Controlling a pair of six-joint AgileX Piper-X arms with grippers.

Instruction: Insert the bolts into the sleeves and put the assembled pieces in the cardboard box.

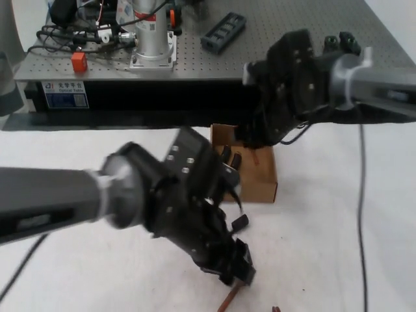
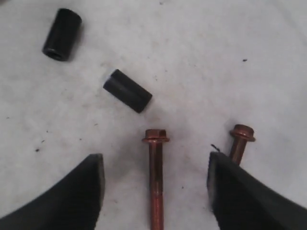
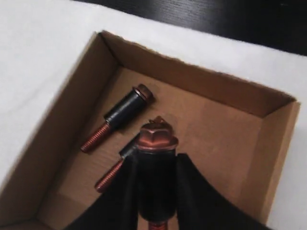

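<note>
Two assembled pieces [image 3: 120, 117] lie in the cardboard box [image 3: 192, 81]; before it, bolts [image 2: 154, 177] and sleeves [image 2: 127, 90] lie apart on the table [image 2: 216, 57].

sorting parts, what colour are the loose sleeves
Black; the sleeves show best in the left wrist view.

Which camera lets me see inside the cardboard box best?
The right wrist view: it looks down into the cardboard box, where two assembled pieces lie and the right end effector holds a third piece. The high view shows its outside wall, partly covered. The left wrist view faces loose bolts and sleeves instead.
</note>
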